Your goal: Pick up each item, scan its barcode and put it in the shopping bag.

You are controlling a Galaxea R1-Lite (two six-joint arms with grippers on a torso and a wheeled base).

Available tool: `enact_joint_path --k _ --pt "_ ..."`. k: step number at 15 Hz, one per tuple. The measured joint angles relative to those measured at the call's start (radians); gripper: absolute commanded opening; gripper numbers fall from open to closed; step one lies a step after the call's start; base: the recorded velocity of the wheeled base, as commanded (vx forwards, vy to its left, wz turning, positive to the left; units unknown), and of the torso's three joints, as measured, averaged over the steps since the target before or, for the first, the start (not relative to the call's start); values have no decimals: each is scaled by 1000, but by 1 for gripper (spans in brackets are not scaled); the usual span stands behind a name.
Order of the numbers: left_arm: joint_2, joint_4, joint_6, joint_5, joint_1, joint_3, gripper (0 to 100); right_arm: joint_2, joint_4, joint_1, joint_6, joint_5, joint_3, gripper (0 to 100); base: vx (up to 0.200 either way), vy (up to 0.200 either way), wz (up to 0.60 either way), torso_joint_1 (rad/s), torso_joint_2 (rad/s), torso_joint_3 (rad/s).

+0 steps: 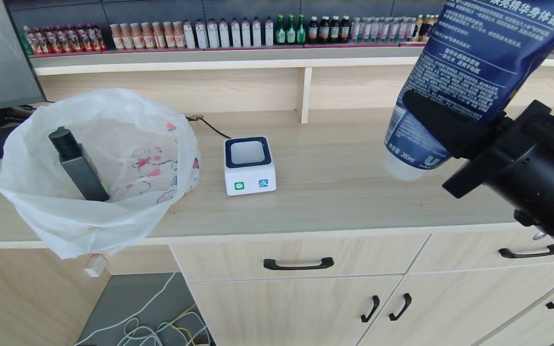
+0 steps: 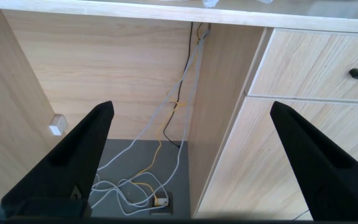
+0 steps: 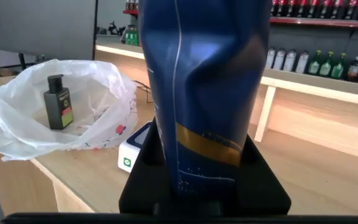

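Right gripper [image 1: 452, 129] clamps the dark-blue plastic squeeze tube [image 1: 474, 62] cap-down above the pale wooden counter [image 1: 334, 197], right of the white cube scanner [image 1: 249, 165], likely readying its barcode; left gripper [image 2: 190, 111] hangs below, fingers apart.

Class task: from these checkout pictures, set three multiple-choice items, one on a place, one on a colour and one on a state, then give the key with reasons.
1. Where is the dark bottle? A on the scanner; B in the shopping bag; C in a drawer.
2. What colour is the tube in the right gripper? A blue; B red; C yellow.
3. How is the left gripper? A shut on a bottle; B shut on the tube; C open, empty.
Key: B, it stands inside the white bag; A, its body is dark blue; C, its jaws stand wide apart with nothing between.
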Motion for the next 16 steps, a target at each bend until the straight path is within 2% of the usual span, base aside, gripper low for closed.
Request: enact_joint_path --k 2,6,10,16 --pt "0 0 0 0 -1 0 100 16 -45 0 0 -104 3 0 -200 0 0 5 0 -2" --pt "0 0 3 0 0 0 100 44 -76 -13 59 -124 48 0 0 0 0 0 0 0" --pt "0 0 -5 0 1 0 100 81 -101 -36 95 -127 51 0 0 200 0 6 5 2" --pt "0 0 -11 0 1 0 100 124 -162 -126 50 -127 87 0 0 200 0 13 5 0"
